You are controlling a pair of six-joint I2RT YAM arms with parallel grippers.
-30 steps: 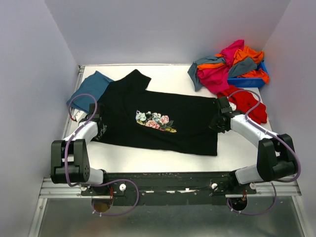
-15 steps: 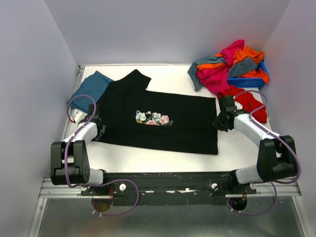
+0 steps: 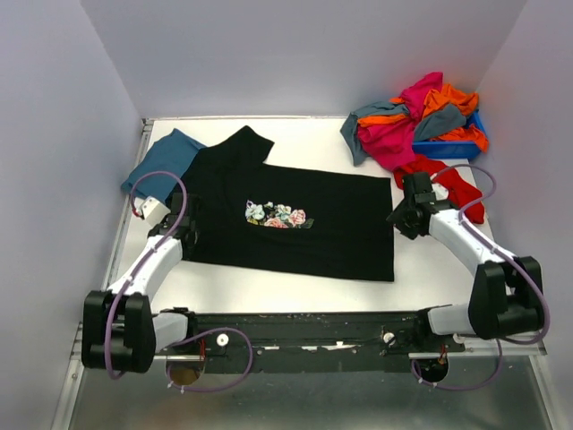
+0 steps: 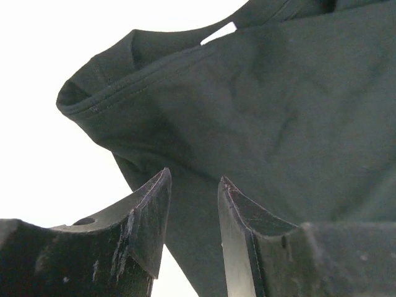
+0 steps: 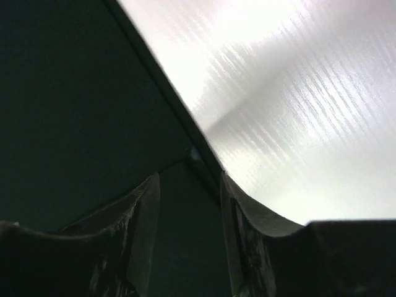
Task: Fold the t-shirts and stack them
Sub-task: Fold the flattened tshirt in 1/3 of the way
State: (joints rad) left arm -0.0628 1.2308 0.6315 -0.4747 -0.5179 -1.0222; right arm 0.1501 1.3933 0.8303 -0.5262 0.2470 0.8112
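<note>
You are losing part of the teal shirt under the black shirt, and most of the blue bin under the pile of shirts. Wrist views are cropping the black shirt.

**Black shirt spread out, others folded or heaped**

The black t-shirt lies flat mid-bench, its pink-white floral print facing up and one sleeve pointing toward the far left. The teal-blue t-shirt lies flattened at the far left, its edge under the black one. A magenta shirt, an orange shirt and a grey-blue shirt are crumpled together at the far right. A red shirt lies bunched just in front of them.
</note>
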